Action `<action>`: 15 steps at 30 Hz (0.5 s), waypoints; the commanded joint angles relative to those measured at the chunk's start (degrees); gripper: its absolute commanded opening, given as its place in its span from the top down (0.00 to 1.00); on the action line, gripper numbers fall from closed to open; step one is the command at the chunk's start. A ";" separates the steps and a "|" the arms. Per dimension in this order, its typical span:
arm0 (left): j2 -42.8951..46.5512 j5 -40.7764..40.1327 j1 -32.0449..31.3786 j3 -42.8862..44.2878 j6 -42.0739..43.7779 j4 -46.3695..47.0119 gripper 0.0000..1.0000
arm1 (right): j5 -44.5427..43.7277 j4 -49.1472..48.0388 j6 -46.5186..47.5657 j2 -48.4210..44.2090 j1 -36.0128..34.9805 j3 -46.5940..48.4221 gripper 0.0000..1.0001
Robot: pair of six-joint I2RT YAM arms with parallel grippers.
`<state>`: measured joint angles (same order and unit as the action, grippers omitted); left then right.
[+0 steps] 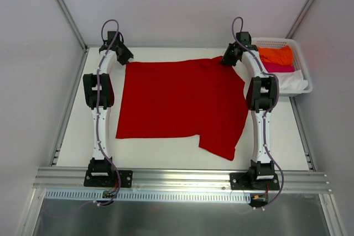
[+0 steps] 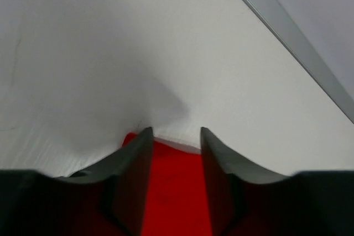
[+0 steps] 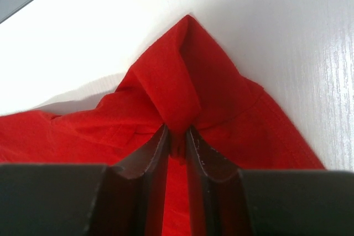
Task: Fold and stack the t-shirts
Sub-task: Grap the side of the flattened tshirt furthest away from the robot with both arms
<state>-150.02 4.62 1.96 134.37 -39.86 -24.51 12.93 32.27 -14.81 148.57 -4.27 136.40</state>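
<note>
Now right end effector [image 3: 177, 130] pinches red t-shirt [image 1: 177, 103]; left end effector [image 2: 176, 132] narrow, we cannot tell hold; shallow bite may slip.

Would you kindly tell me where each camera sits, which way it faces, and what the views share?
Top external: above and behind, looking down on the table; left arm and right arm show, flanking the red shirt, basket far right.
Left wrist: on the left arm, facing bare table; the left gripper shows, red cloth between its fingers.
Right wrist: on the right arm, facing the table; the right gripper pinches bunched red cloth.
Shared: all three see the red shirt.
</note>
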 commanded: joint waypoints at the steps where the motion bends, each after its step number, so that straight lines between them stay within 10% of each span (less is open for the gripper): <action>1: 6.66 -4.27 0.24 -2.09 3.73 -2.37 0.56 | 1.40 -1.34 -0.66 -3.47 0.32 0.97 0.79; 15: 7.64 -8.67 0.07 -3.32 5.05 -5.02 0.49 | 1.84 -1.86 -1.36 -3.82 0.67 1.32 0.79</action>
<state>-145.38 -3.31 1.93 130.34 -36.56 -28.27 13.98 31.73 -15.46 148.57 -4.12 136.40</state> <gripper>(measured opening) 0.513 0.209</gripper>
